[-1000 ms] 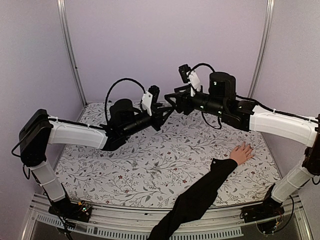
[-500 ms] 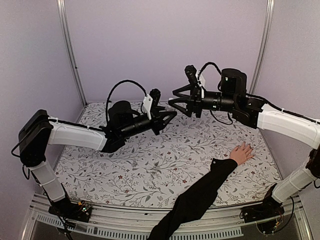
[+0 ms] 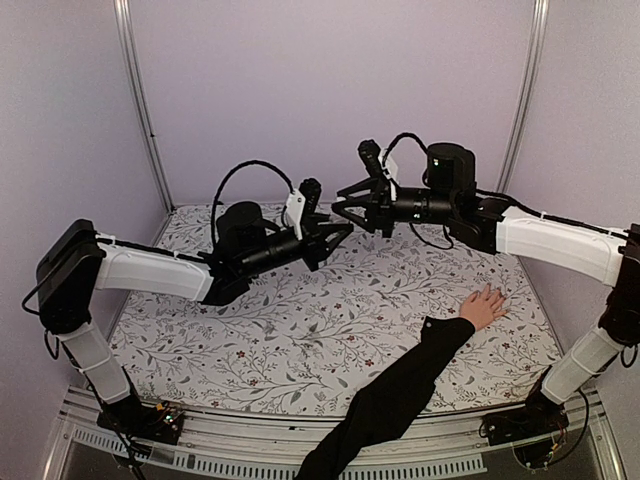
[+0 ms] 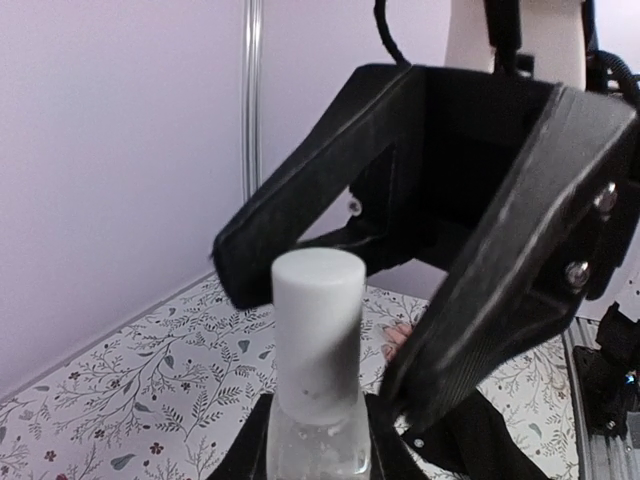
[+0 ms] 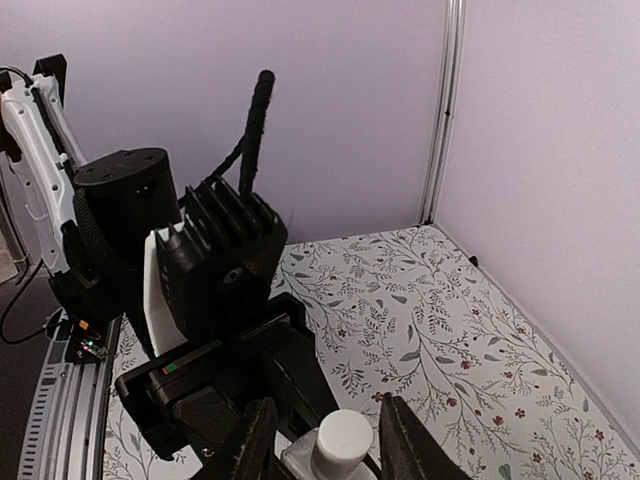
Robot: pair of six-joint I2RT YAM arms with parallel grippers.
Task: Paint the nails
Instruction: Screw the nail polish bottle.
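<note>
The left claw (image 3: pixel 338 233) clamps a translucent bottle (image 4: pixel 318 445). The right claw (image 5: pixel 327 440) has its black jaws apart around the smooth white cylindrical cap (image 4: pixel 318 330). The nails (image 3: pixel 497 292), on a spread hand (image 3: pixel 485 305), lie near the floral table (image 3: pixel 300 330)'s right edge.

The nails (image 3: pixel 498 294) are too small to see; the bottle (image 4: pixel 318 372) is cropped.

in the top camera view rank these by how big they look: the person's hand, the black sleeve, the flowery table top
1. flowery table top, by far the largest
2. black sleeve
3. hand, the smallest

The sleeve lies nearer the camera than the hand, which may enlarge it a little, but the order is plain.
</note>
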